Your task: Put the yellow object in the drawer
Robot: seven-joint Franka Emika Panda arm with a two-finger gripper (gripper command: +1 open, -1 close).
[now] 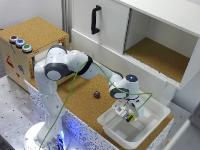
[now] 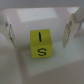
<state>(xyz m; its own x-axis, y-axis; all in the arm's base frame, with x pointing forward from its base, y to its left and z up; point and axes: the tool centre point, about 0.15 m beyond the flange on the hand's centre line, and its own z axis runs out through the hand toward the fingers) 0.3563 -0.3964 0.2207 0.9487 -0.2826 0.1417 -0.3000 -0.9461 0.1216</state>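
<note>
The yellow object (image 2: 40,43) is a small cube with black marks, lying on the floor of the white plastic tub (image 2: 45,72). My gripper (image 2: 40,42) hangs straight over it, open, with one finger (image 2: 11,31) on each side and a gap between each finger and the cube. In the exterior view the gripper (image 1: 127,114) reaches down into the tub (image 1: 156,109) at the exterior view's right, and the yellow object (image 1: 131,118) shows at its fingertips. The cork-topped wooden box (image 1: 35,31) stands at the far left. I cannot make out its drawer; the arm covers that side.
Three coloured buttons (image 1: 20,43) sit on the wooden box. A small dark cube (image 1: 97,94) lies on the cork board between the arm and the tub. The big white cabinet (image 1: 112,25) with a black handle (image 1: 94,19) stands behind, its right compartment open.
</note>
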